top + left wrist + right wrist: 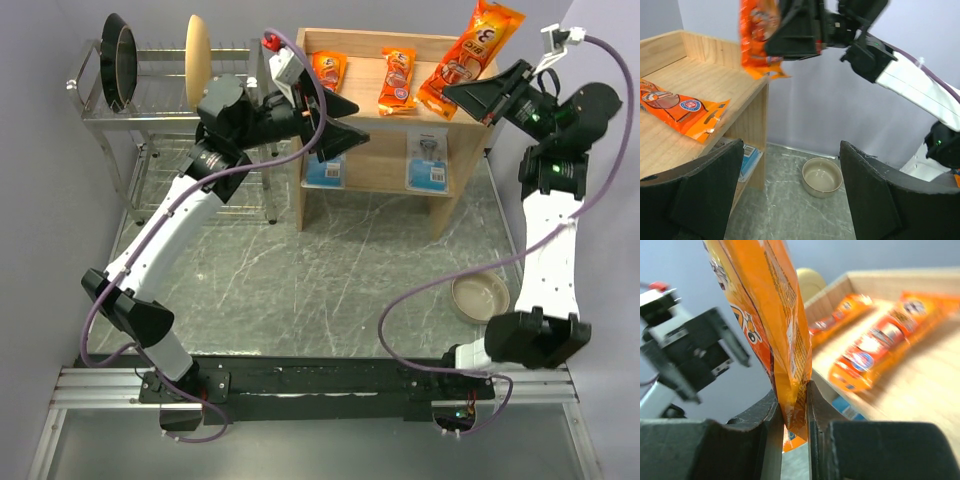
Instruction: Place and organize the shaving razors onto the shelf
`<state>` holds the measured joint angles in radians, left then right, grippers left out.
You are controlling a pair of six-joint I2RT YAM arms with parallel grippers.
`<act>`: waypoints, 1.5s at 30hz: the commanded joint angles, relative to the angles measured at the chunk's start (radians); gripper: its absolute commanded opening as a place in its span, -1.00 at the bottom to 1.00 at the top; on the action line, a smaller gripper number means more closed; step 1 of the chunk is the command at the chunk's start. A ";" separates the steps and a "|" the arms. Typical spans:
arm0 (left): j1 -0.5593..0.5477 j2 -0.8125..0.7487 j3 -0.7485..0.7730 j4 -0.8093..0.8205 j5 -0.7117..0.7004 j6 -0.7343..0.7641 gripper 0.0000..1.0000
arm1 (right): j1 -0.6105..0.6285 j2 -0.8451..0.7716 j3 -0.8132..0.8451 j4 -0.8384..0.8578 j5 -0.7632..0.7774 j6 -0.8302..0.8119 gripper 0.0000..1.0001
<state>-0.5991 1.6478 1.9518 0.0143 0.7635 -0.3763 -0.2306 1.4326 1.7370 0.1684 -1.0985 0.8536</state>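
The wooden shelf (370,112) stands at the back. Two orange razor packets (329,69) (397,80) lie on its top tier. Two blue-and-white razor cards (326,170) (428,164) lie on the lower tier. My right gripper (462,95) is shut on the third orange packet (470,58) and holds it above the shelf's right end; the packet is pinched between the fingers in the right wrist view (785,340). My left gripper (342,120) is open and empty at the shelf's left front. One packet on the top tier also shows in the left wrist view (675,107).
A chrome wire dish rack (170,110) with a black pan (119,62) and a beige plate (196,60) stands at the back left. A beige bowl (481,297) sits on the table at the right, beside my right arm.
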 commanded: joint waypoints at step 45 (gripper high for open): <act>-0.051 -0.059 -0.077 -0.034 0.010 0.106 0.59 | 0.011 0.062 0.293 -0.523 0.232 -0.480 0.29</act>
<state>-0.6460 1.6398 1.8839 -0.0422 0.7811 -0.3073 -0.2871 1.5841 2.0716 -0.4397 -0.8986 0.5793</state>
